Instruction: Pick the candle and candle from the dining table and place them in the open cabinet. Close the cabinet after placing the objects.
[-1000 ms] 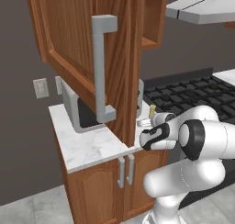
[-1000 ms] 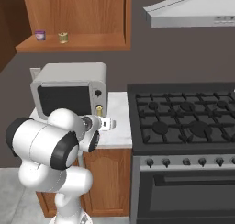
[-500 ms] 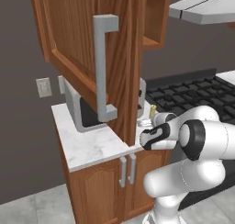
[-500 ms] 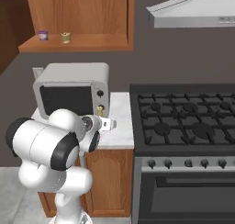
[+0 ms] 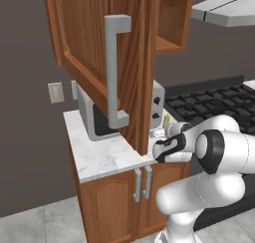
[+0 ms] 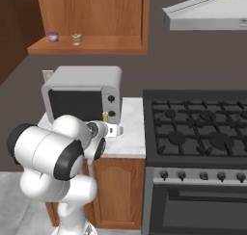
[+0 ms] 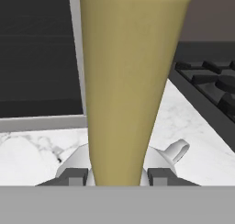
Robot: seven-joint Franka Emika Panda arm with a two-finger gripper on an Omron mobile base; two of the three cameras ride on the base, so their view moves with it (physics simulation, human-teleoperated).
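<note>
My gripper [image 7: 117, 177] is shut on the slim golden-yellow candle [image 7: 126, 81], which stands upright on its round silver dish base [image 7: 167, 156]. In the right base view the held candle [image 6: 105, 115] hovers over the marble counter in front of the microwave, at the gripper [image 6: 109, 129]. The short stubby candle [image 6: 76, 38] sits on the shelf of the open cabinet [image 6: 87, 48], beside a small purple-and-white tub [image 6: 52, 36]. The cabinet door [image 5: 89, 43] with its long grey bar handle [image 5: 113, 72] swings out above my arm. The dining table is out of view.
A grey microwave [image 6: 82, 92] stands on the small marble counter [image 5: 104, 157] above a low cabinet [image 5: 119, 197]. A black gas stove [image 6: 198, 128] lies to the right under a grey hood [image 6: 207, 12].
The whole picture has slid slightly to the right in both base views, so the camera has moved. The gripper keeps its hold on the slim candle.
</note>
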